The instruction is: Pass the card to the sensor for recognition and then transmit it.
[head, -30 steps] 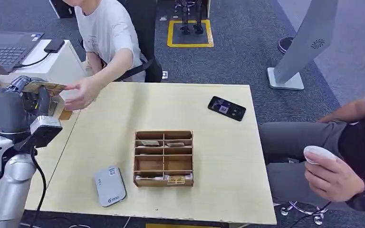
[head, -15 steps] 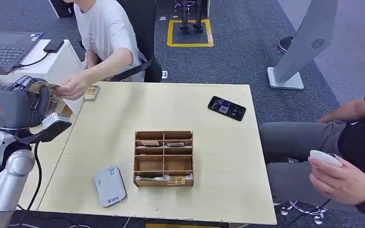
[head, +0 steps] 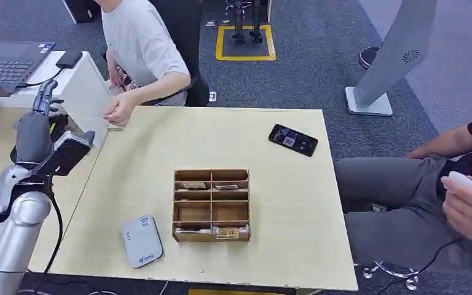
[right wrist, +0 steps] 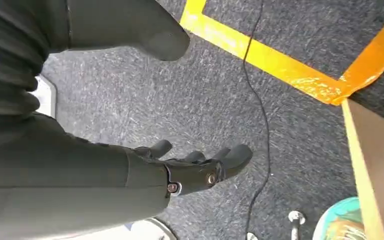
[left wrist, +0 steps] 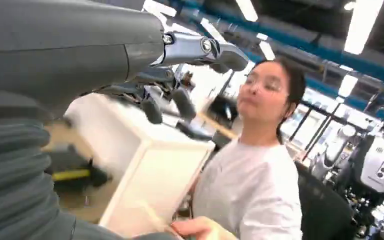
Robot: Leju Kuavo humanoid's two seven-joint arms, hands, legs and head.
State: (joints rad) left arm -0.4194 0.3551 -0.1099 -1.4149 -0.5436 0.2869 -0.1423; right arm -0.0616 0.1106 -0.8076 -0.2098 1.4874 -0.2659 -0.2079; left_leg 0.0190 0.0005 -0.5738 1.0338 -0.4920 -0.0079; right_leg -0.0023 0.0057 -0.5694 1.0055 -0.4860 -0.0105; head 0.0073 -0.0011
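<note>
We are holding our left hand [head: 37, 126] up beside the surface [head: 160, 153], fingers [left wrist: 180, 102] spread apart and holding nothing. The card [head: 114, 118], we think, is lying at the far corner of the surface under the person's hand [head: 121, 110]; it is too small to be sure. The sensor [head: 142, 240] is sitting near the wooden box [head: 211, 204]. Our right hand [right wrist: 200, 167] is hanging over the floor, fingers open and loosely curled.

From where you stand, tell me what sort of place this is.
Probably a robotics lab or test office: grey carpet with a yellow taped square, a laptop on a side desk, and a robot behind the seated person.
</note>
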